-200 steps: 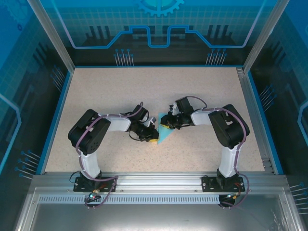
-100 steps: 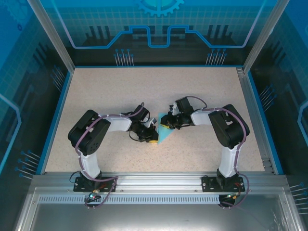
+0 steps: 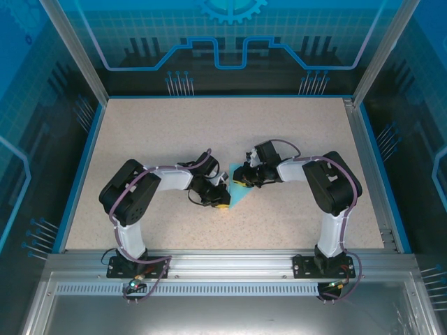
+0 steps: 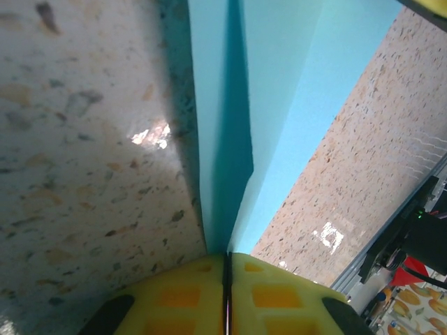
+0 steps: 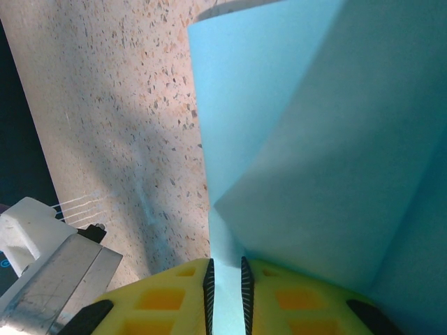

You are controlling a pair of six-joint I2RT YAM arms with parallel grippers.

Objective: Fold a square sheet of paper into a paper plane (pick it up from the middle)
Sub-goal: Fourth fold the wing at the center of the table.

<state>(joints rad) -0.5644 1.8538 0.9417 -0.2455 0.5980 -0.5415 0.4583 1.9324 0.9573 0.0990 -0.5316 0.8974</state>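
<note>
The thin, matte cyan square sheet of paper (image 3: 239,195), creased into a pointed wedge, sits mid-table (image 3: 209,132) on speckled beige laminate. The left gripper (image 3: 221,202), at its 8 o'clock, pinches a fold. The right gripper (image 3: 242,183), at 12 o'clock, rests open on the sheet. Blue printed walls (image 3: 230,42) stand around, and the table lies open toward 6 o'clock.

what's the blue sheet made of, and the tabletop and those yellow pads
Sheet: thin matte paper; it holds sharp creases.
Tabletop: speckled beige, probably laminate or stone-look composite, semi-gloss; it shows glare spots.
Pads: likely soft rubber or plastic, yellow with a moulded grid of recesses.
</note>
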